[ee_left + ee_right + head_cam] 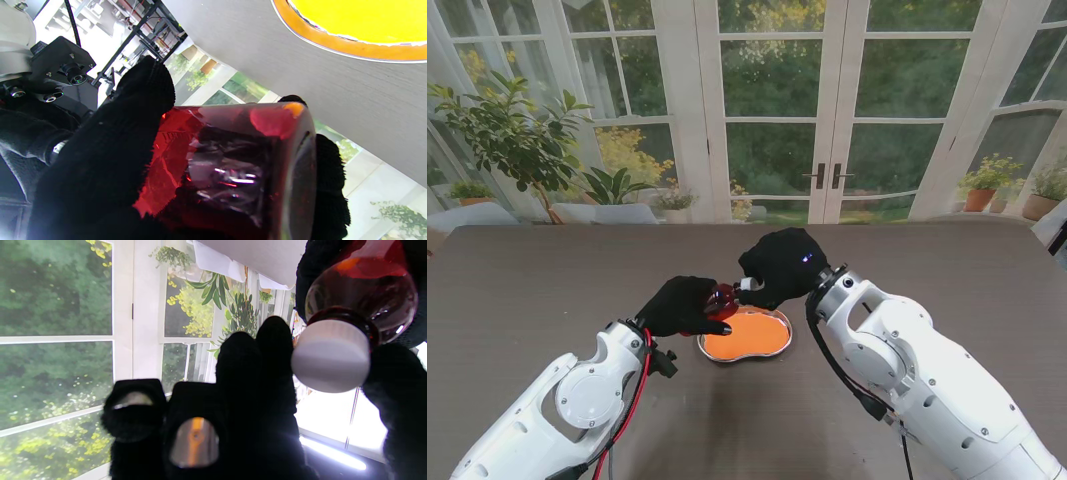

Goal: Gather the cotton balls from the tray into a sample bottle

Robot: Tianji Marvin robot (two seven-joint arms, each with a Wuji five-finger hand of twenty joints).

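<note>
Left hand (681, 305) clenched around load; right hand (779, 266) fingertips pinching.

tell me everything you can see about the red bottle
The bottle is dark red, see-through, glass or plastic by its shine, with a round body, a narrower neck and a white ribbed cap still on. It is held off the table, tipped on its side, over the near left rim of the orange tray. The left hand wraps its body; the right hand has fingers at the cap. Contents unclear.
</note>
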